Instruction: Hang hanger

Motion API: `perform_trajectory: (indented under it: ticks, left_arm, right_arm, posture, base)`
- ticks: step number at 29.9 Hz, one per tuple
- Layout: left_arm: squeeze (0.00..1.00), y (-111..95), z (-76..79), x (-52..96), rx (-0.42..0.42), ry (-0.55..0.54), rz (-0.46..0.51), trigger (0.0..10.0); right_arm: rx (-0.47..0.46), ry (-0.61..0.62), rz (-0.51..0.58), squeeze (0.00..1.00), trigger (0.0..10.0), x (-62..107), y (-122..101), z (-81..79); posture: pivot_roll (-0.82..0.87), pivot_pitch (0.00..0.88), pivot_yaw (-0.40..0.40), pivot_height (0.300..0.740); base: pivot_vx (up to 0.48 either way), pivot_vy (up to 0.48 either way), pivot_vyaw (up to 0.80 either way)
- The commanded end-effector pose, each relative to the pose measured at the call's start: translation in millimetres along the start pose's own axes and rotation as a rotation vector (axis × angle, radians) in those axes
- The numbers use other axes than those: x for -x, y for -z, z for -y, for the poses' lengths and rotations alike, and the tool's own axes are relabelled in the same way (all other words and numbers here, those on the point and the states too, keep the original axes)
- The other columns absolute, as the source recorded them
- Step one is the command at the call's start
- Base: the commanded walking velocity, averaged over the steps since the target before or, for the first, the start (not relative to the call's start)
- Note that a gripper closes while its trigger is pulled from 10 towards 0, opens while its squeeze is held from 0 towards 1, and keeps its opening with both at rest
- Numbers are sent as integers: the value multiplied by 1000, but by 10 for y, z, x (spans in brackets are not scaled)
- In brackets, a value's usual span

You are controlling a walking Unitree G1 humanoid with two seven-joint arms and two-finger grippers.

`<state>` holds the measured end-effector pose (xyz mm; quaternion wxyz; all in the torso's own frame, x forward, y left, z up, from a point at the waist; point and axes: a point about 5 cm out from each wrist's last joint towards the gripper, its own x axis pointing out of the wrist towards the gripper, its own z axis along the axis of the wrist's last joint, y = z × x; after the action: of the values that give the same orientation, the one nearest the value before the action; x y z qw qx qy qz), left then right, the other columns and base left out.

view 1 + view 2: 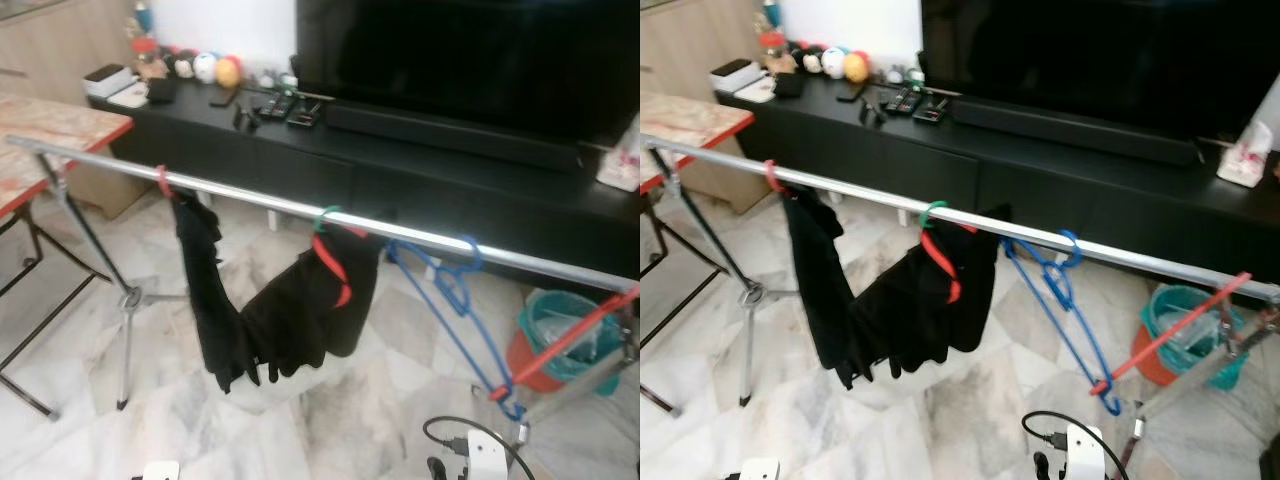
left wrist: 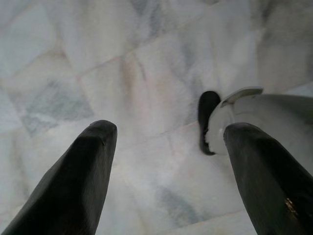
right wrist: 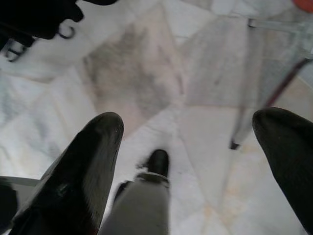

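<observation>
a silver clothes rail (image 1: 250, 197) ran across the room from the robot's left, sloping down toward the right. at the far left stood a table with a red edge (image 1: 60, 125). on the rail, a pink hook (image 1: 162, 180) held a black garment (image 1: 205, 290) that drooped low and joined a second black bundle (image 1: 310, 300) hung from a green hook with a red hanger (image 1: 330, 255). just to the right of it, an empty blue hanger (image 1: 450, 285) hung by its hook from the rail, tilted, its lower end reaching down toward the floor. a red bar (image 1: 565, 340) slanted up at the right end, before a teal and orange bucket (image 1: 560, 335). behind all this stood a black tv cabinet (image 1: 420, 175) with small things on it.

the left gripper (image 2: 166, 142) hung over the marble floor (image 2: 122, 73), its two black fingers wide apart and holding nothing. the right gripper (image 3: 188, 132) likewise pointed at the floor, fingers spread wide and empty.
</observation>
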<state>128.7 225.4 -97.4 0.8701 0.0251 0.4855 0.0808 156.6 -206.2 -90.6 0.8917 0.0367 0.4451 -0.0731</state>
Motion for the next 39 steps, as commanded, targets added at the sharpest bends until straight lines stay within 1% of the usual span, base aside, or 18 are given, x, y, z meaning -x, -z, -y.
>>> perform_trajectory:
  ticks: [1,14,39]
  left_arm:
    - [0,46,2,7,-14,6,-24,10000]
    - [0,48,-3,8,-9,8,-24,10000]
    - [0,51,-3,9,-6,14,-25,10000]
  right_arm:
    - [-7,2,3,0,10000,0,-4,8]
    - [-24,8,-1,0,10000,2,4,10]
    - [-24,9,-3,0,10000,3,9,14]
  posture:
    - [-14,22,-22,740]
    - [-13,19,-21,740]
    - [-13,20,-22,740]
  base:
    - [0,401,0]
    - [0,413,0]
    - [0,405,0]
